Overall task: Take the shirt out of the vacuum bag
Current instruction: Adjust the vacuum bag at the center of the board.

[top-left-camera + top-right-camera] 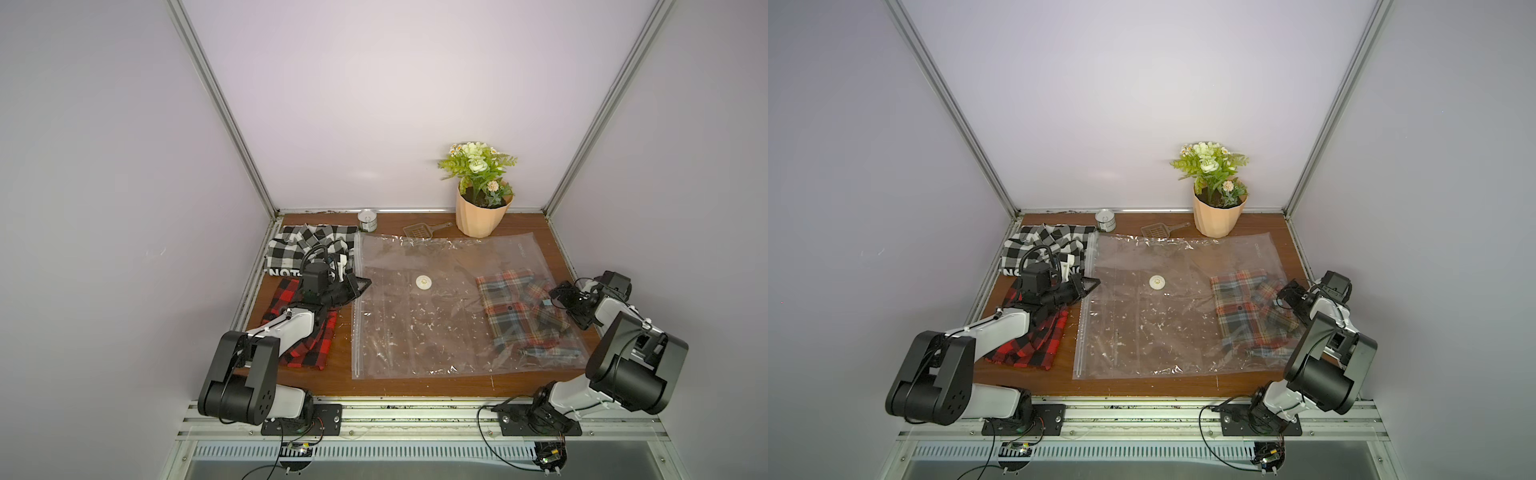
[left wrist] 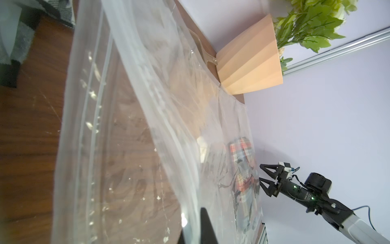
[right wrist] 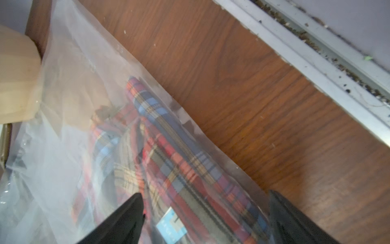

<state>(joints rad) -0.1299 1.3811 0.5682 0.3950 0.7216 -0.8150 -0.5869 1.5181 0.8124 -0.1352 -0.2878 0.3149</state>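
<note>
Vacuum bag (image 1: pixel 415 324) laid flat on table (image 1: pixel 415 388). Plaid shirt (image 1: pixel 511 307) inside, near right table edge. Left fingers (image 1: pixel 362 286) clamped on zip edge, right fingers (image 1: pixel 564 306) apart over shirt. Risks: film pinched with shirt, whole bag dragged; both layers clamped, mouth kept shut.
</note>
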